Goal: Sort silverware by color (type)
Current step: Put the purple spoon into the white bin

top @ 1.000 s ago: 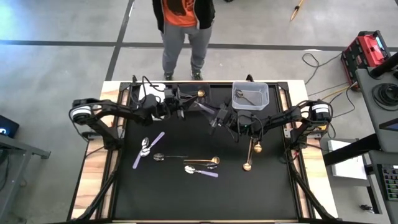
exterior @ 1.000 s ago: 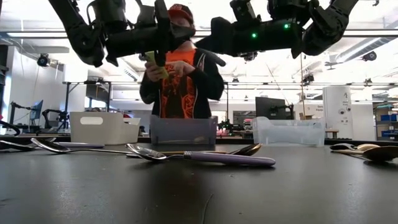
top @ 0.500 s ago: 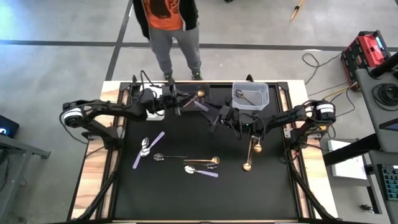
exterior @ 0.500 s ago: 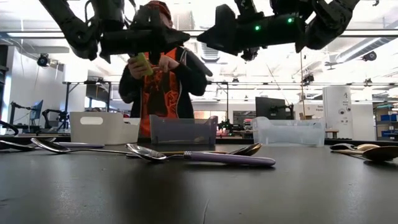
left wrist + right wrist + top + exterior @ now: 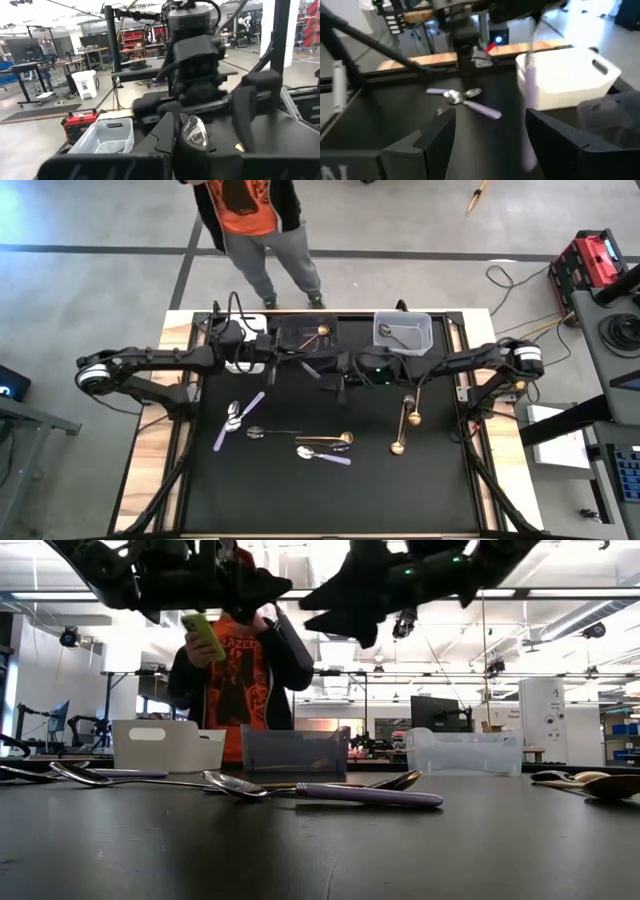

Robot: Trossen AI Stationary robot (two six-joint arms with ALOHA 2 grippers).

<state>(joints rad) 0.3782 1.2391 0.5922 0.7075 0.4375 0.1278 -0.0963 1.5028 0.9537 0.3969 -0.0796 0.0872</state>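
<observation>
**Steel spoon pinched just in front of the dark bin**

Left jaws are pressed together on a spoon (image 5: 195, 132). Its shiny bowl pokes out past the fingertips in the left wrist view. They hang in the air just in front of the dark bin (image 5: 303, 337). The colour of the spoon's handle cannot be told for certain.

Right jaws are spread wide and hold nothing. They hover just in front of the dark bin too, on its clear-bin side, facing the left jaws with a small gap between them. The pinched spoon sits in front of the right jaws, not between them.

Inside the dark bin lies a gold spoon (image 5: 322, 332). The clear bin (image 5: 426, 330), beside the dark bin, holds a dark grey spoon (image 5: 395, 335). The white bin (image 5: 567, 80) stands on the dark bin's other side.

More silverware lies flat on the black desk (image 5: 300, 495), nearer the front edge than the dark bin:
- two lilac-handled spoons (image 5: 240, 416), crossed
- a slim dark spoon (image 5: 268, 432)
- a gold spoon with a lilac-handled one just beside it (image 5: 326, 446)
- two more gold spoons (image 5: 406, 426) towards the clear bin's side

A person (image 5: 235, 650) stands beyond the desk, holding a green phone (image 5: 203, 635).
</observation>
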